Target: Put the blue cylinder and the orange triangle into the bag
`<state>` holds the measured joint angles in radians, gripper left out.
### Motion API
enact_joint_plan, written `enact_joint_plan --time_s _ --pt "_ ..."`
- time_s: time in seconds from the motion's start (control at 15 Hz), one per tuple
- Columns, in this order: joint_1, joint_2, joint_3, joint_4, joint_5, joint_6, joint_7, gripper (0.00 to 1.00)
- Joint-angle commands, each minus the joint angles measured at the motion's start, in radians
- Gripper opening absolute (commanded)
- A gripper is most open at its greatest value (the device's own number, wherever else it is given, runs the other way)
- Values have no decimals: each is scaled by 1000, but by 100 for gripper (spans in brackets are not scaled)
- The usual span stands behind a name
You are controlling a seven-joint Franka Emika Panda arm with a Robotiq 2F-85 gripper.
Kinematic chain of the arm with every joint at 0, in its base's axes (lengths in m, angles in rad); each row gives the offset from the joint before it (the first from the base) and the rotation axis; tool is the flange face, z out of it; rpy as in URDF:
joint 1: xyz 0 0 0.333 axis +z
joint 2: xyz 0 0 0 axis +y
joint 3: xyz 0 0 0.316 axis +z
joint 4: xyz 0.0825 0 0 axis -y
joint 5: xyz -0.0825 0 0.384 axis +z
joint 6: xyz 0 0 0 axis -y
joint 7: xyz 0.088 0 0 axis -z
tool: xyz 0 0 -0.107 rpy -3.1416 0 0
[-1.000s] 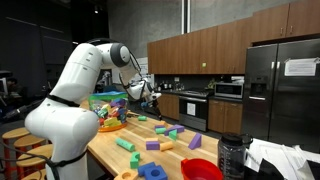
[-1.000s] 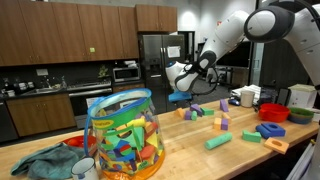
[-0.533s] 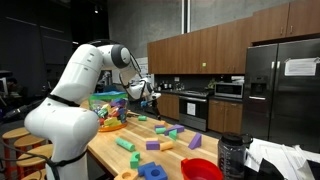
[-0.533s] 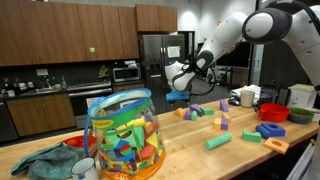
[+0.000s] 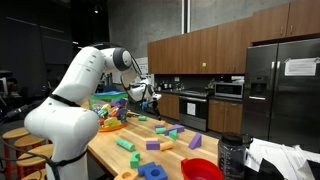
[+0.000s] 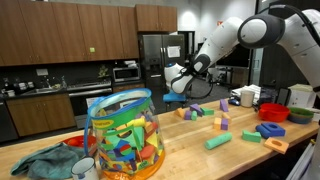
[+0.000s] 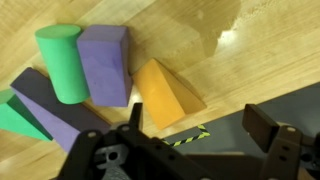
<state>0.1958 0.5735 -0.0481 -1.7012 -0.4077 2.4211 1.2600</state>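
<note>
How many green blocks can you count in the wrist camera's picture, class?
2. A green cylinder sits upper left, beside the purple block; a green wedge lies at the left edge, partly cut off by the frame. Others may be out of view.

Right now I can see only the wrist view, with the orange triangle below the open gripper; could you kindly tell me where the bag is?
Observer: The bag stands upright on the wooden counter, well away from the gripper, as seen in an exterior view.
Operator: Thank you. How high is the gripper?
Observer: It hangs clear above the counter and touches nothing.
Operator: Is there a blue piece anywhere outside my picture?
Observer: Yes, a blue piece lies near the red bowl. It is not the cylinder.
</note>
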Motion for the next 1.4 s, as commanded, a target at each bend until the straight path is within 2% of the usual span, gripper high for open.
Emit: enact_joint_plan --time_s 0.0,0.47,1.13,1.33 --pt "20 23 -40 34 16 39 -17 100" --pt "48 75 -121 93 -1 60 3 100" --pt "63 74 -126 50 -7 33 -38 100" --pt "79 80 -144 41 -25 -7 -33 100"
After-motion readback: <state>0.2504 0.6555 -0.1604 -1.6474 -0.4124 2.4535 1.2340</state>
